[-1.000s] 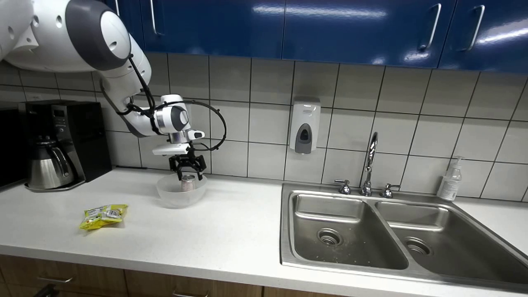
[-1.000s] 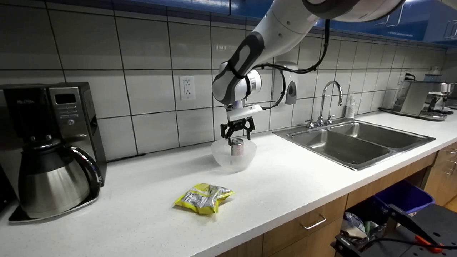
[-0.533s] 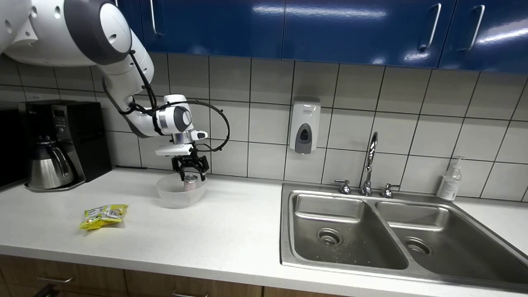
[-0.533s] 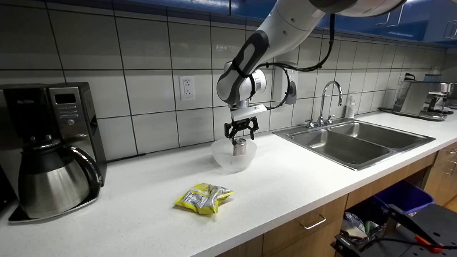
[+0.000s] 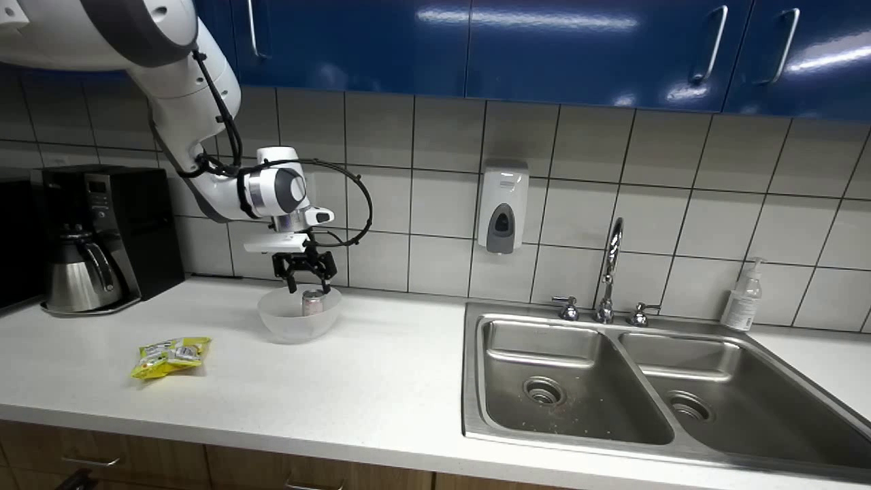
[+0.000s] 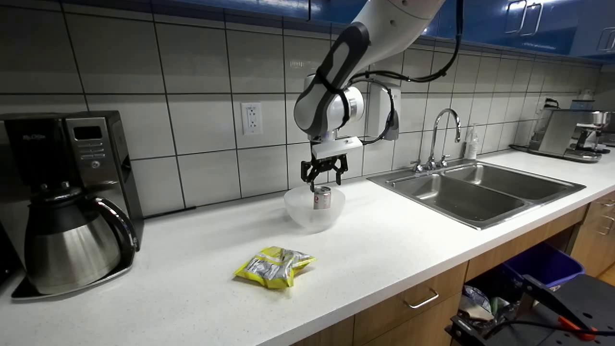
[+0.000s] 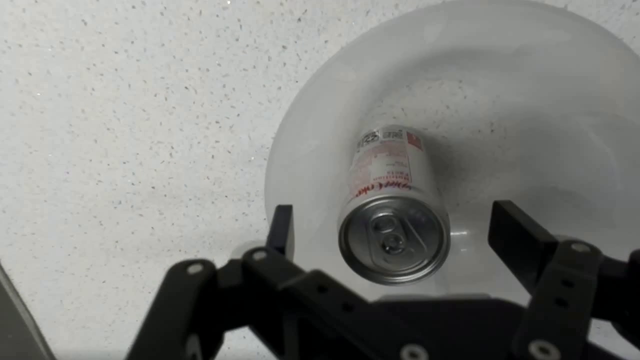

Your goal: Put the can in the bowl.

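- The can (image 7: 392, 205) is inside the bowl (image 6: 298, 209), a bit off-centre if you go by the wrist view.
- It stands pretty much upright in both exterior views: long axis close to vertical, lid (image 7: 392, 242) up. Can't really tell if it leans a touch.
- In the wrist view you're looking down onto the lid, pull tab and all, with the can's side stretching up the picture from it. The red print (image 7: 382, 187) reads upside down there.
- Does its base sit on the bowl's floor or against the curved side? Can't tell through that cloudy stuff.
- Jaws are spread wider than the can, pointing down. In the wrist view there's a fingertip (image 7: 520, 242) on each side of it with a visible gap, so the can stands free of them. They hang around lid height.
- Table (image 6: 192, 269) is white with dark specks. A yellow packet (image 6: 275, 266) lies on it near the bowl, apart from it.
- Also around: a coffee maker (image 6: 101, 178) with a steel carafe (image 6: 72, 245), and a double sink (image 5: 471, 381) with a chrome faucet (image 5: 611, 265).
- Behind is white tile (image 5: 442, 197) with a soap dispenser (image 5: 503, 204), blue cabinets (image 5: 578, 61) overhead, and wooden drawers (image 6: 394, 317) under the table.
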Available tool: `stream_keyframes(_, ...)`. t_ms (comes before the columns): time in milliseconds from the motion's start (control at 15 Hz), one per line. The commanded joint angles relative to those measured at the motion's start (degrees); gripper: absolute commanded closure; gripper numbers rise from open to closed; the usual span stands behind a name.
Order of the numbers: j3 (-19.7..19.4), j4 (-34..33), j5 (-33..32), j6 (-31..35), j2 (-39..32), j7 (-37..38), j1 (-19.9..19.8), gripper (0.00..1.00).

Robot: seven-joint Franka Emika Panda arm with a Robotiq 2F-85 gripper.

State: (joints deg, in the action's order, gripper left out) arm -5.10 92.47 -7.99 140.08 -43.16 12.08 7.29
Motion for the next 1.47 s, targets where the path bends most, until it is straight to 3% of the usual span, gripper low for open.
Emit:
stream_keyframes(0, -0.23, 10.6, -0.75, 4.88, 7.13, 0.02, 0.31, 0.0)
stream_keyframes(733, -2.7, 36.24, -0.67, 18.73, 20.96, 0.9, 0.36, 0.0)
stream_keyframes(1333, -3.95, 51.61, -4.77, 10.19, 35.69, 1.81, -0.57, 0.0)
stream_keyframes(1400, -2.57, 47.96, -3.3, 13.04, 30.53, 0.75, -1.5, 0.0)
